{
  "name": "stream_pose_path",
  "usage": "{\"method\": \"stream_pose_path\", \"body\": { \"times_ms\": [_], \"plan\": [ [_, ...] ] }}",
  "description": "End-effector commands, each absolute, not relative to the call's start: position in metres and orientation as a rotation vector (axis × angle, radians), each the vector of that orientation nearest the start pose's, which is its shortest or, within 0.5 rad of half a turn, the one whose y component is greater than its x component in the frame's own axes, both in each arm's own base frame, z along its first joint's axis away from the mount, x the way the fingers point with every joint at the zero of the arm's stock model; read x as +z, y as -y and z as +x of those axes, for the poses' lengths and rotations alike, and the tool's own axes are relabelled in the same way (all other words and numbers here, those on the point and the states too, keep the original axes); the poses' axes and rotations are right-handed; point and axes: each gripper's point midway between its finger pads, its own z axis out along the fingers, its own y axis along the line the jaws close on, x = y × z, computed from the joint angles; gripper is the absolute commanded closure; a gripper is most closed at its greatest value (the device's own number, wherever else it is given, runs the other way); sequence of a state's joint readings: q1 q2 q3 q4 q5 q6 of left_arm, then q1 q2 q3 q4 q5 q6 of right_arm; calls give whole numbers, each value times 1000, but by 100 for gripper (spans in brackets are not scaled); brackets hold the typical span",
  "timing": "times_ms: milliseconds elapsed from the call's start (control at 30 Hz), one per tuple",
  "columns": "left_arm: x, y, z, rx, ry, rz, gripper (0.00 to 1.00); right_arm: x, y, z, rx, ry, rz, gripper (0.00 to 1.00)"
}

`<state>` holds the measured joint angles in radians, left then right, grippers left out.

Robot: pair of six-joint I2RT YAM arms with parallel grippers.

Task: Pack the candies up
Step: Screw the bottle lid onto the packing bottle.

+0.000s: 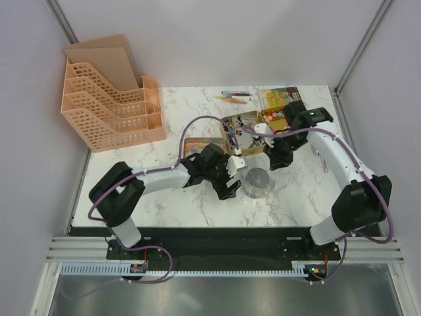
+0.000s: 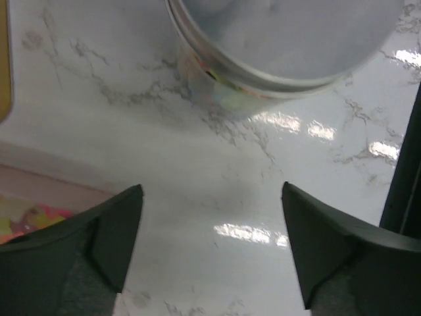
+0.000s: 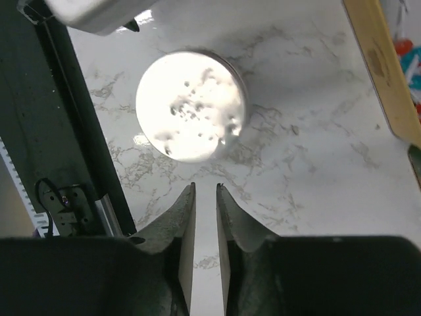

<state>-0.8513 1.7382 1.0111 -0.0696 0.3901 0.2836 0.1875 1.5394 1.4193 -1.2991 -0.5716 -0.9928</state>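
Note:
A round clear jar (image 1: 256,183) with a silver lid stands on the marble table, between my two grippers. Through its wall in the left wrist view, pale candies (image 2: 220,89) show under the lid (image 2: 283,39). More candies (image 1: 240,131) lie in open cardboard boxes behind it, with pink ones (image 1: 277,116) in the right box. My left gripper (image 1: 237,176) is open and empty just left of the jar; in its own view (image 2: 212,197) the jaws stand wide apart over bare marble. My right gripper (image 1: 275,162) hovers behind the jar (image 3: 191,105); its fingers (image 3: 205,187) are almost together, with nothing between them.
A peach file organizer (image 1: 112,99) stands at the back left. Thin coloured pens (image 1: 233,97) lie at the back. A low box with coloured sweets (image 1: 197,143) sits beside my left wrist. A box edge (image 3: 385,72) runs along the right of the right wrist view.

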Motion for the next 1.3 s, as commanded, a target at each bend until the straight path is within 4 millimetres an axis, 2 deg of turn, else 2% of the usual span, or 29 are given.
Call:
{"method": "stream_pose_path", "body": {
  "times_ms": [0,33,100,133,167,333,400,467,533,600,667,733,833,933,1000,1100,1200,1233,1267],
  "plan": [
    [71,341,233,-725,-1961,1300,0,179,-159,233,733,-2014,-1774,77],
    [61,334,226,-722,-2003,1289,0,177,-172,226,736,-1969,-1828,78],
    [63,333,232,-697,-1996,1247,0,171,-185,225,743,-1923,-1848,79],
    [56,328,230,-689,-2029,1221,0,170,-193,221,749,-1895,-1875,79],
    [57,325,235,-664,-2028,1193,0,167,-197,221,744,-1884,-1896,80],
    [49,306,232,-597,-2103,1145,0,154,-214,220,720,-1829,-1987,82],
    [50,302,222,-647,-2129,1145,0,150,-216,222,720,-1831,-1987,83],
    [42,292,215,-676,-2184,1114,0,142,-218,227,705,-1836,-1977,83],
    [39,289,210,-723,-2238,1049,0,126,-214,231,671,-1865,-1989,84],
    [38,288,204,-747,-2244,1060,0,102,-206,231,628,-1903,-2016,85],
    [37,287,206,-733,-2242,1046,0,87,-199,226,625,-1919,-2051,86],
    [36,288,205,-738,-2243,1055,0,96,-202,227,629,-1911,-2019,87],
    [36,289,205,-741,-2243,1057,3,139,-212,241,581,-1835,-1951,87],
    [33,288,201,-758,-2252,1060,4,169,-213,249,523,-1808,-1917,87],
    [33,288,200,-764,-2255,1060,5,179,-207,254,458,-1799,-1903,87],
    [29,286,198,-754,-2266,1058,5,177,-198,255,415,-1813,-1903,88],
    [31,290,204,-736,-2222,1066,6,154,-188,246,432,-1869,-1930,88],
    [32,291,205,-733,-2207,1074,6,135,-179,235,449,-1911,-1966,88],
    [32,293,207,-724,-2192,1077,6,125,-176,231,455,-1921,-1980,88]
  ]
}}
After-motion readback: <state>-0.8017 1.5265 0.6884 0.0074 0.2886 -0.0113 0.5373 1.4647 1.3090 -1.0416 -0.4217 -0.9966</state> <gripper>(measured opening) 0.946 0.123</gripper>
